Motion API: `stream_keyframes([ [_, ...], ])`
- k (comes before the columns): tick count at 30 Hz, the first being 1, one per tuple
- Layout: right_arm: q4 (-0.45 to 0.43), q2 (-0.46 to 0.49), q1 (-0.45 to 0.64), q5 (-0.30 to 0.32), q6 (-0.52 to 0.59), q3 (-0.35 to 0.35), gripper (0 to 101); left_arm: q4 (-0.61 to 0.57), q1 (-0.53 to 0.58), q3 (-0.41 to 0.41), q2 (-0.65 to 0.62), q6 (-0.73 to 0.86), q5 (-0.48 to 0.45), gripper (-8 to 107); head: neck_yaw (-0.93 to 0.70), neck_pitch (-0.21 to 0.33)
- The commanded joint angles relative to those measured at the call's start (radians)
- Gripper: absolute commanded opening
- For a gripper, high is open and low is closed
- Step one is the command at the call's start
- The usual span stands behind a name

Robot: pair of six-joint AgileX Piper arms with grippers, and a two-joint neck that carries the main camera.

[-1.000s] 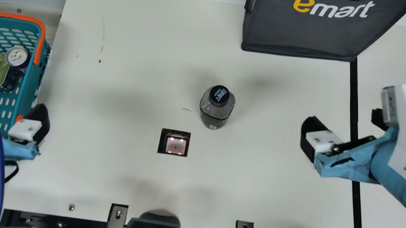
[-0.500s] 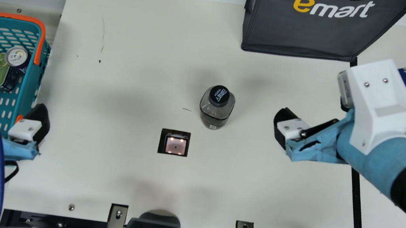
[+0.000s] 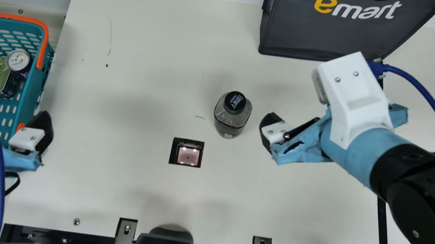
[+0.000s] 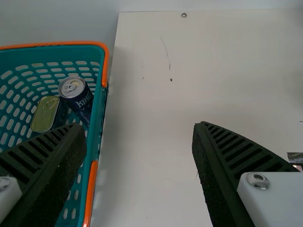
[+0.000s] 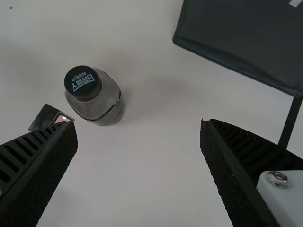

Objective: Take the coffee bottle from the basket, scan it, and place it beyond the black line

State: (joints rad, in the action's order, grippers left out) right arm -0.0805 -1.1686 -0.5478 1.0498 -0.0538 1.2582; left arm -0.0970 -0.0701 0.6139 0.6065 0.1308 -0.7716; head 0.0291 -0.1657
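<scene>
Main view, bottle: The coffee bottle [image 3: 232, 115] is standing upright near the scanner [image 3: 188, 157], before the black line [image 3: 382, 227].
Main view, surroundings: Your basket [image 3: 30, 103] is holding two cans; the dark bag [image 3: 322, 30] is standing at the far side, running out of frame.
Main view, obstruction: Your right gripper [image 3: 298, 113] is hovering beside the bottle, its arm covering part of the line and one finger.
Left wrist view: Your left gripper [image 4: 139, 125] is gaping wide, gripping nothing, one finger masking some basket.
Right wrist view: Your right gripper [image 5: 138, 121] is spreading wide, holding nothing; one finger is partly hiding the scanner.
</scene>
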Motion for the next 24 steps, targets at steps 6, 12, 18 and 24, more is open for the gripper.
stream_keyframes([
  [6,0.023,-0.04,-0.037,-0.019,0.003,0.015,91,0.0,0.0,0.0,0.0,0.0,0.0,90,-0.002,0.027],
  [12,0.034,-0.082,-0.068,-0.039,0.001,0.031,91,0.0,0.0,0.0,0.0,0.0,0.0,90,-0.002,0.027],
  [18,0.038,-0.125,-0.093,-0.063,-0.005,0.038,91,0.0,0.0,0.0,0.0,0.0,0.0,90,-0.002,0.027],
  [24,0.034,-0.17,-0.113,-0.089,-0.016,0.043,91,0.0,0.0,0.0,0.0,0.0,0.0,90,-0.002,0.027],
])
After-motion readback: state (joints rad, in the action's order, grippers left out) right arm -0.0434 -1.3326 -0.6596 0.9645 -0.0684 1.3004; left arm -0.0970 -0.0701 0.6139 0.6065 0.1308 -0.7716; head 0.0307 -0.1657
